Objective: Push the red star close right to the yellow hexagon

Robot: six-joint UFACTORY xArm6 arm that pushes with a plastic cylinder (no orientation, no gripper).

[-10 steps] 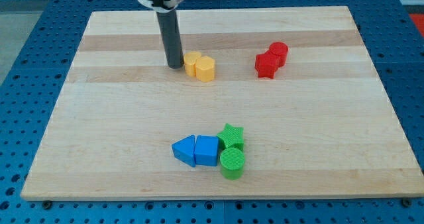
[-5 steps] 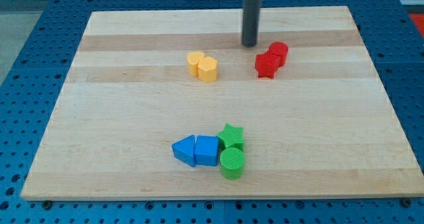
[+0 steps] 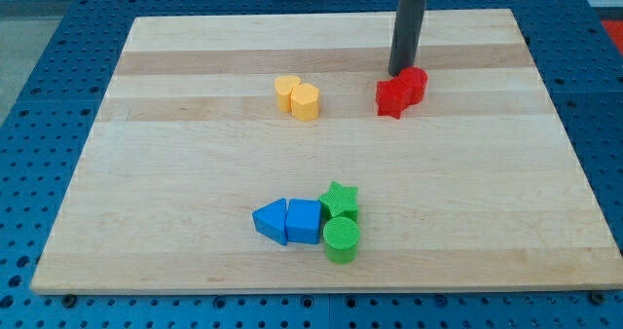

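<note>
1. The rod ends in my tip, which stands in the upper right of the frame, at the top edge of the red pair of blocks.
2. There are no jaws on this arm; it carries only the straight dark rod, so no open or closed state applies.
3. The red star lies on the counter in the upper right of the frame, just below and slightly left of my tip.
4. A red cylinder touches the red star on its upper right side, just right of my tip.
5. The yellow hexagon lies in the upper middle of the frame, well apart from the red star, to its left.
6. A second yellow block, shape not clear, touches the hexagon on its upper left side.
7. In the lower middle of the frame four blocks sit touching: a blue triangle, a blue cube, a green star and a green cylinder.
</note>
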